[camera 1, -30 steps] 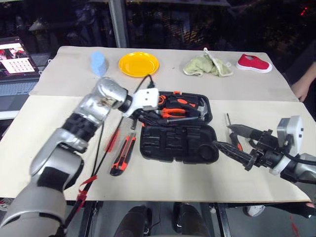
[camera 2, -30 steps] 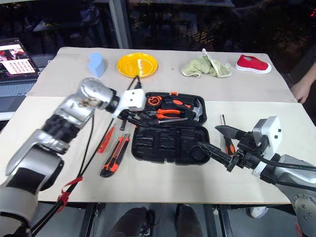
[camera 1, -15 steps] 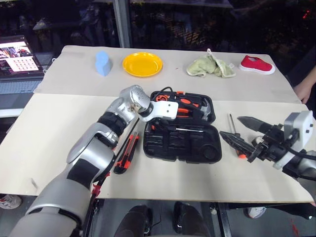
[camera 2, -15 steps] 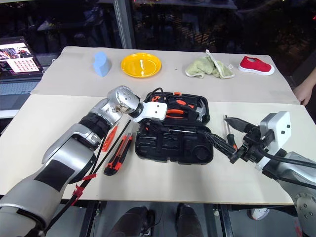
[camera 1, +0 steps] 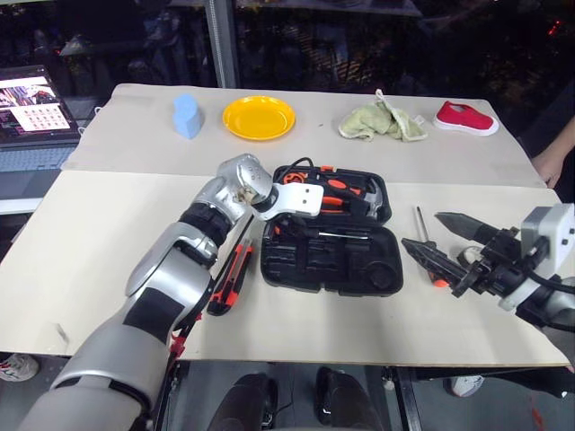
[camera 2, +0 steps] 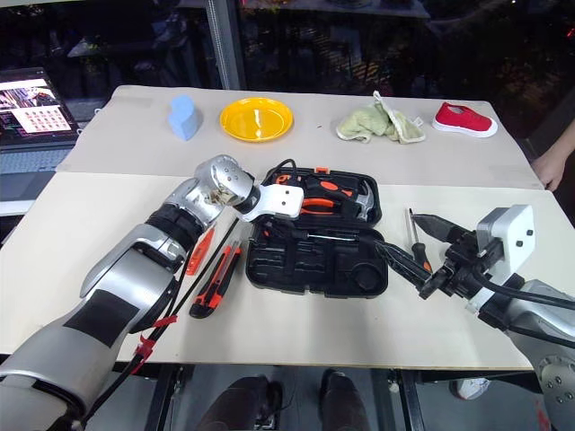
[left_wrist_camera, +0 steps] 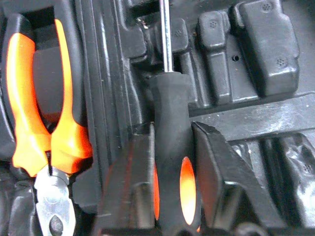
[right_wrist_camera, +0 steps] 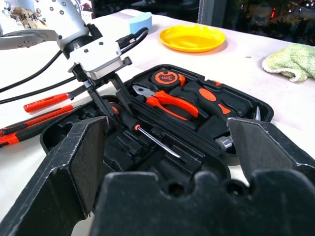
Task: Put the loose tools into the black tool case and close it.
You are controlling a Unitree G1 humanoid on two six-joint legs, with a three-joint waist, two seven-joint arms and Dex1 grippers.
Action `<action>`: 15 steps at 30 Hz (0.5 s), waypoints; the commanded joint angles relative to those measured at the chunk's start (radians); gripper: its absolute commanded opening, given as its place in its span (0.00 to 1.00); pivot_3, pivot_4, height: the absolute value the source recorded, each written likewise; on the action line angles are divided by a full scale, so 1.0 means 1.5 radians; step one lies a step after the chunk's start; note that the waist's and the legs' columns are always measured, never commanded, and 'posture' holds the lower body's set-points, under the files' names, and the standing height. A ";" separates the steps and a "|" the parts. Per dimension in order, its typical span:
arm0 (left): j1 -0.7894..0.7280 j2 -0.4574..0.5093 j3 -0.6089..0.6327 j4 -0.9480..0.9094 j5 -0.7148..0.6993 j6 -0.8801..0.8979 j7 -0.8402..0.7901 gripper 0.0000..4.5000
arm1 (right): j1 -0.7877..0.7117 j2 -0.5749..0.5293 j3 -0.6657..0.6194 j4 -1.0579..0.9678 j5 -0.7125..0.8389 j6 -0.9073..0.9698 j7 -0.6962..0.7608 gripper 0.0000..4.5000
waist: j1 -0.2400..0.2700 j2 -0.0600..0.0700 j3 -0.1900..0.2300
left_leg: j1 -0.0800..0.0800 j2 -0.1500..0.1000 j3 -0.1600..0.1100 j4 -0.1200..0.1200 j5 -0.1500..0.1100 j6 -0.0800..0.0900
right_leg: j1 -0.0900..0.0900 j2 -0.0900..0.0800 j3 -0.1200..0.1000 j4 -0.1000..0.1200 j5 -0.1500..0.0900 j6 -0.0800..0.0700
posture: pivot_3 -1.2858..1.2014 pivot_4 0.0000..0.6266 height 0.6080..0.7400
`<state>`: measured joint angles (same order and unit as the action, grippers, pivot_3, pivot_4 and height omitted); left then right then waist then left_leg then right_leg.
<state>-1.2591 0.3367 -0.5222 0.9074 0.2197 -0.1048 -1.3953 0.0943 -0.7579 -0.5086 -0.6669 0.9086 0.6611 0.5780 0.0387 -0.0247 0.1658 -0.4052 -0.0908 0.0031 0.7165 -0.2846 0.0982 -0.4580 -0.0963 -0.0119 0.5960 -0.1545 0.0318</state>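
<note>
The black tool case [camera 1: 305, 278] lies open mid-table. My left gripper [camera 1: 292, 229] reaches down into it, its jaws open on either side of a black-and-orange screwdriver [left_wrist_camera: 173, 113] that rests in the case's near half. A second screwdriver [camera 1: 420, 224] lies on the table right of the case, just under my right gripper [camera 1: 423, 230], which hovers there open and holds nothing. The utility knife [camera 1: 229, 283] and the orange tester pen [camera 2: 198, 251] lie left of the case, beside my left arm.
Orange-handled pliers [left_wrist_camera: 44, 123] and a hammer [camera 1: 373, 199] sit in the case's far half. A yellow plate [camera 1: 259, 117], blue object [camera 1: 187, 115], green cloth [camera 1: 382, 121] and red shoe [camera 1: 465, 117] line the far edge. A person's hand [camera 1: 550, 166] shows at the right.
My left gripper lowered over the left part of the case, bringing the screwdriver down into the near half, and its fingers have spread. The right gripper stayed put.
</note>
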 commanded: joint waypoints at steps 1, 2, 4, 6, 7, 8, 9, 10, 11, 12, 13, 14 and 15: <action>-0.003 0.012 0.026 -0.077 -0.018 -0.005 -0.023 0.72 | -0.003 0.004 -0.008 -0.024 0.018 -0.007 -0.007 1.00 | 0.000 0.000 0.000 | 0.000 0.000 0.000 0.000 0.000 0.000 | 0.000 0.000 0.000 0.000 0.000 0.000 | 0.52 0.24 1.00; 0.001 0.014 0.029 -0.090 -0.018 -0.006 -0.023 0.72 | 0.002 0.006 -0.008 -0.027 0.019 -0.008 -0.008 1.00 | 0.001 0.000 0.000 | 0.000 0.000 0.000 0.000 0.000 0.000 | 0.000 0.000 0.000 0.000 0.000 0.000 | 0.52 0.24 1.00; 0.004 0.013 0.034 -0.108 -0.019 -0.002 -0.025 0.72 | 0.012 0.009 -0.006 -0.033 0.019 -0.009 -0.010 1.00 | 0.003 0.000 0.000 | 0.000 0.000 0.000 0.000 0.000 0.000 | 0.000 0.000 0.000 0.000 0.000 0.000 | 0.52 0.24 1.00; 0.003 0.003 0.039 -0.114 -0.026 0.007 -0.028 0.60 | 0.018 0.009 -0.005 -0.038 0.021 -0.007 -0.012 1.00 | 0.003 0.000 0.000 | 0.000 0.000 0.000 0.000 0.000 0.000 | 0.000 0.000 -0.001 0.000 0.000 0.000 | 0.52 0.24 1.00; 0.003 -0.002 0.040 -0.114 -0.027 0.009 -0.028 0.56 | 0.020 0.009 -0.006 -0.040 0.023 -0.007 -0.013 1.00 | 0.003 0.000 0.000 | 0.000 0.000 0.000 0.000 0.000 0.000 | 0.000 0.001 0.000 0.000 0.000 0.000 | 0.52 0.24 1.00; 0.003 -0.006 0.039 -0.112 -0.025 0.009 -0.026 0.47 | 0.022 0.009 -0.006 -0.042 0.025 -0.006 -0.014 1.00 | 0.003 0.000 0.000 | 0.000 -0.001 0.000 0.000 0.000 0.000 | 0.000 0.001 0.000 0.000 0.000 0.000 | 0.52 0.24 1.00; 0.004 -0.010 0.035 -0.106 -0.021 0.002 -0.021 0.37 | 0.024 0.008 -0.008 -0.044 0.026 -0.006 -0.016 1.00 | 0.002 0.000 0.000 | 0.000 -0.001 0.000 0.000 0.000 0.000 | 0.000 0.001 0.000 0.000 0.000 0.001 | 0.52 0.24 1.00; 0.004 -0.015 0.031 -0.099 -0.013 -0.007 -0.012 0.31 | 0.027 0.008 -0.010 -0.045 0.026 -0.006 -0.017 1.00 | 0.002 0.000 0.000 | 0.000 -0.001 0.000 0.001 0.000 0.000 | 0.000 0.001 0.000 0.000 0.000 0.001 | 0.52 0.24 1.00; 0.005 -0.020 0.027 -0.090 -0.007 -0.013 -0.004 0.22 | 0.030 0.008 -0.013 -0.046 0.026 -0.006 -0.019 1.00 | 0.002 0.000 0.000 | 0.000 -0.001 0.000 0.001 0.000 0.000 | 0.000 0.001 0.000 0.000 0.000 0.001 | 0.52 0.24 1.00; 0.004 -0.028 0.023 -0.077 0.000 -0.017 0.008 0.14 | 0.035 0.008 -0.015 -0.049 0.023 -0.007 -0.020 1.00 | 0.001 0.000 0.000 | 0.000 -0.001 0.000 0.001 0.000 0.000 | 0.000 0.001 0.000 0.000 0.000 0.001 | 0.52 0.24 1.00; 0.003 -0.032 0.021 -0.067 0.005 -0.020 0.016 0.06 | 0.038 0.008 -0.016 -0.052 0.022 -0.007 -0.022 1.00 | 0.001 0.000 0.000 | 0.000 -0.001 0.000 0.001 0.000 0.000 | 0.001 0.001 0.000 0.000 0.000 0.001 | 0.52 0.24 1.00; 0.001 -0.039 0.020 -0.057 0.010 -0.019 0.024 0.01 | 0.041 0.009 -0.016 -0.056 0.024 -0.007 -0.026 1.00 | 0.001 0.000 0.000 | 0.000 -0.001 0.000 0.001 0.000 0.000 | 0.001 0.001 0.000 0.000 0.000 0.001 | 0.52 0.24 1.00; -0.001 -0.045 0.020 -0.049 0.013 -0.015 0.029 0.01 | 0.043 0.012 -0.016 -0.061 0.030 -0.006 -0.030 1.00 | 0.001 0.000 0.000 | 0.000 -0.001 0.000 0.002 0.000 0.000 | 0.001 0.002 0.000 0.000 0.000 0.001 | 0.52 0.24 1.00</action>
<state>-1.2466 0.2813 -0.4945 0.8221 0.2318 -0.1215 -1.3777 0.1554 -0.7448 -0.5027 -0.7176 0.9272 0.6612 0.5459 0.0404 -0.0241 0.1654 -0.4049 -0.0916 0.0036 0.7193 -0.2849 0.0988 -0.4568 -0.0940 -0.0118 0.5969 -0.1540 0.0327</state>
